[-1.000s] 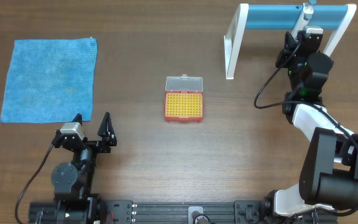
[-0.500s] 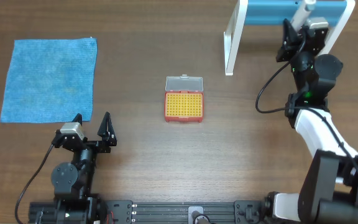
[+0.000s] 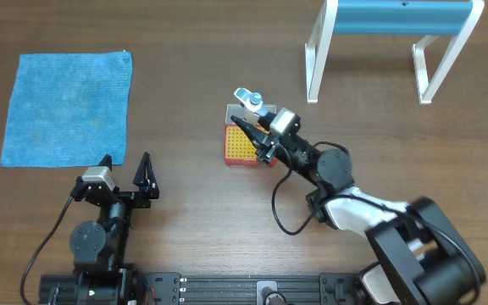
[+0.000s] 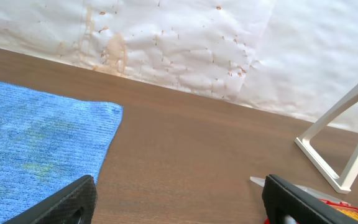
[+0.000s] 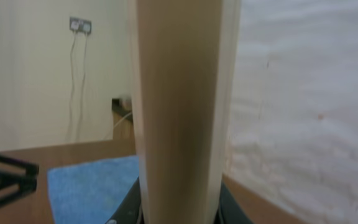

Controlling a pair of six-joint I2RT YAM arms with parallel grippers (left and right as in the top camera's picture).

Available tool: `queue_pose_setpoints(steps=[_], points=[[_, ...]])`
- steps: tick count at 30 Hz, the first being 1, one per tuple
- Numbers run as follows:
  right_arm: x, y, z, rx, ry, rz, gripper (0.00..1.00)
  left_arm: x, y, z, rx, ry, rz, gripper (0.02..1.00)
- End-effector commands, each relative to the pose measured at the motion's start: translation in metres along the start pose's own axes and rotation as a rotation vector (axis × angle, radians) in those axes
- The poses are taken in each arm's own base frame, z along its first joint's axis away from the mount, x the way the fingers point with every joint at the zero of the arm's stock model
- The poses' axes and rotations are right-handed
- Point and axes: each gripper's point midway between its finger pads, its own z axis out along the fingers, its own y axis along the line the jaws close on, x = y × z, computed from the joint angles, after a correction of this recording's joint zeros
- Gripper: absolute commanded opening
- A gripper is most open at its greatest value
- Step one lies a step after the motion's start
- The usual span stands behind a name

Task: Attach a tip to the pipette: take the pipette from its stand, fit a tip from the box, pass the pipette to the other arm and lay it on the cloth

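My right gripper is closed around the pipette, holding it at the tip box in the middle of the table. My left gripper sits at the near left, fingers spread wide and holding nothing, just near of the blue cloth.

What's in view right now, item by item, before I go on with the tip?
Pipette: one, white, held in the right gripper at the tip box.
Tip box: one, orange-red with yellow tips, clear lid open, table centre.
Cloth: one, blue, flat, far left.
Stand: one, blue bar on white legs, far right.
Table: one, brown wood.
Left gripper: black, open, near its base by the cloth.
Right gripper: black, shut on the pipette.
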Motion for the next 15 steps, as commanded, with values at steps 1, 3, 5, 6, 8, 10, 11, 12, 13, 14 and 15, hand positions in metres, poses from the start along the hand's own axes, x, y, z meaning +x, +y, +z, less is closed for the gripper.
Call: queue_pose_setpoints(steps=[1,3,5,6,8,10,11,12,13,14,15], points=[[0.048,-0.006,0.002,0.065,0.100,0.085,0.080,0.001,0.001,0.000,-0.008,-0.001,0.009,0.860],[0.056,-0.012,0.001,0.101,0.117,0.090,0.080,0.001,0.001,0.000,-0.008,-0.001,0.009,0.862],[0.064,-0.013,0.000,0.106,0.137,0.097,0.080,0.001,0.001,0.000,-0.008,-0.001,0.009,0.858],[0.072,-0.016,-0.002,0.127,0.155,0.103,0.080,0.001,0.001,0.000,-0.008,-0.001,0.009,0.860],[0.083,-0.019,-0.002,0.132,0.176,0.111,0.080,0.001,0.001,0.000,-0.008,-0.001,0.009,0.860],[0.085,-0.020,0.000,0.132,0.179,0.089,0.080,0.001,0.001,0.000,-0.008,-0.001,0.009,0.862],[0.086,-0.023,-0.001,0.148,0.183,0.065,0.082,0.001,0.001,0.000,-0.008,-0.001,0.009,0.860],[0.088,-0.025,-0.001,0.153,0.187,0.066,0.080,0.001,0.001,0.000,-0.008,-0.001,0.009,0.862],[0.089,-0.025,-0.002,0.153,0.189,0.067,0.080,0.001,0.001,0.000,-0.008,-0.001,0.009,0.858],[0.089,-0.025,-0.002,0.153,0.190,0.067,0.080,0.001,0.001,0.000,-0.008,-0.001,0.009,0.860],[0.090,-0.025,-0.002,0.153,0.192,0.068,0.080,0.001,0.001,0.000,-0.008,-0.001,0.009,0.860]])
